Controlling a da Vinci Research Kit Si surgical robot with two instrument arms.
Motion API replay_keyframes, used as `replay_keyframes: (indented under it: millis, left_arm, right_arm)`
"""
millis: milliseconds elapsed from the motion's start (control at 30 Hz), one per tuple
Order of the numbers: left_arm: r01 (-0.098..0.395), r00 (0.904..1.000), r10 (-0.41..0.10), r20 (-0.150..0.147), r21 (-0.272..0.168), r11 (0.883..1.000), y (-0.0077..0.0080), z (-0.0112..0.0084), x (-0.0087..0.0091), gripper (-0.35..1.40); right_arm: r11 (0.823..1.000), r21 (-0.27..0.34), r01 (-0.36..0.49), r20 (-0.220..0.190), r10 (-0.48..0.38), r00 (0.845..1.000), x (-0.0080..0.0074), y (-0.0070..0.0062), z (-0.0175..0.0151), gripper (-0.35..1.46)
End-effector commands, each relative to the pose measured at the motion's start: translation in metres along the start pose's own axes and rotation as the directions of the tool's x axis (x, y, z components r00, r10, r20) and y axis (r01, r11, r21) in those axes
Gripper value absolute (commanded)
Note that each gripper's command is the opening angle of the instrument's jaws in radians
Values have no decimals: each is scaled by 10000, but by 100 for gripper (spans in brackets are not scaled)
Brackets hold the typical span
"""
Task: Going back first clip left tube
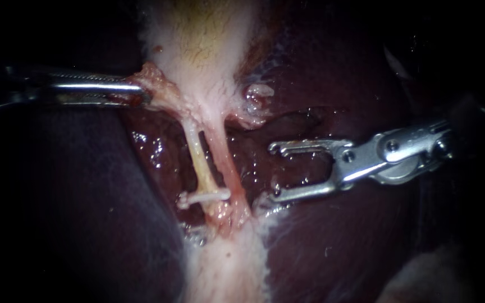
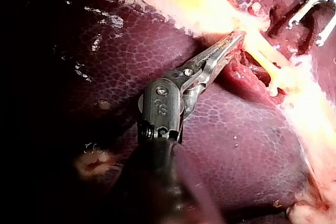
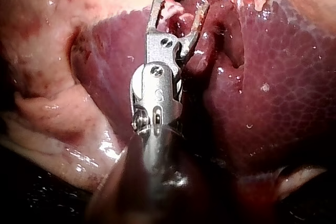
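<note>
The small white plastic clip sits across the thin pale yellow left tube, near its lower end; I take this clip as the landmark. The pinker right tube runs just beside the clip. To the right of the clip, near but apart, hangs my right instrument, with its end effector spread wide and holding nothing. Above and left of the clip, my left instrument has its end effector pressed together on a pinkish fold of tissue under the pale yellowish gallbladder.

In my judgement the risk is this: if the spread jaws leave on a careless path, the lower tip can hook the clip or the right tube and drag the clip off. This tip seems to rest on whitish tissue, but the view is not clear there. A too strong pull from the left instrument can tear the fold. The wet dark red liver lies on both sides of the clip and leaves little room.
</note>
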Motion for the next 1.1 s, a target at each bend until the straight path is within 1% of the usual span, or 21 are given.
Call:
replay_keyframes:
  millis: [33, 233, 467, 633, 800, 933, 1100]
  left_arm:
    - [0, 10000, 0, 0, -3, 10000, 0, 0, 0, -35]
    - [0, 10000, 0, 0, -3, 10000, 0, 0, 0, -35]
    - [-1, 10000, 1, 0, -7, 10000, 0, 0, 0, -35]
    - [-72, 10000, 72, -3, 7, 10000, -3, 4, -2, -35]
    - [-115, 9999, 115, -11, 63, 9999, -7, 14, -10, -35]
    - [-158, 9999, 158, -7, 24, 9999, -9, 28, -17, -35]
    - [-224, 9997, 224, -30, -35, 9997, -16, 47, -29, -35]
  right_arm:
    - [10000, 9, 7, -14, -7, 10000, 1, 1, -4, 50]
    - [9999, 78, 76, -36, -76, 10000, 5, 1, -23, 50]
    - [9999, 90, 140, -38, -140, 9999, 4, 1, -25, 50]
    - [9999, 91, 140, -38, -140, 9999, 4, 1, -25, 50]
    - [9999, 91, 140, -38, -140, 9999, 5, 0, -25, 50]
    - [9999, 90, 140, -38, -140, 9999, 5, 0, -25, 50]
    - [9999, 89, 140, -38, -139, 9999, 5, -1, -24, 50]
